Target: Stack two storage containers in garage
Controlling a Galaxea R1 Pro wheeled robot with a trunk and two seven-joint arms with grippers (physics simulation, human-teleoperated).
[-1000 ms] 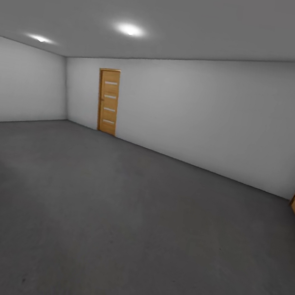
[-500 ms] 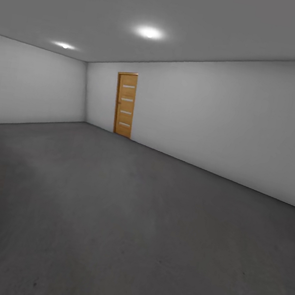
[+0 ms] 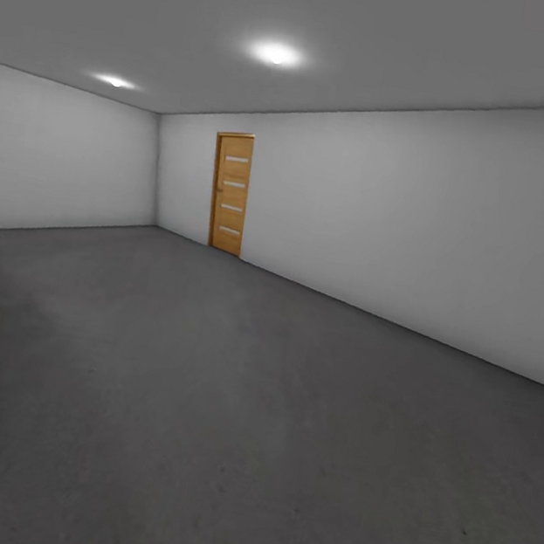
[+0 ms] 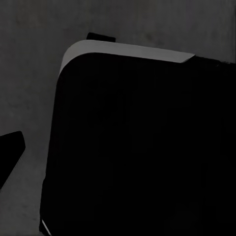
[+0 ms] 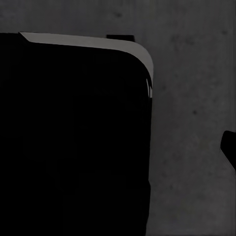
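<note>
- A bare garage with a dark grey concrete floor (image 3: 263,430).
- White walls (image 3: 423,218) meet at a far corner.
- A wooden door (image 3: 230,193) stands shut beside that corner.
- Two ceiling lights (image 3: 275,53) glow.

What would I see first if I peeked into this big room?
Your eye would jump to the orange wooden door standing shut in the far white wall, the one bright-colored thing here. Next come the two glowing ceiling lights overhead and the wide dark grey floor spreading toward you. The wrist views show a big black rounded shape over that same floor.
</note>
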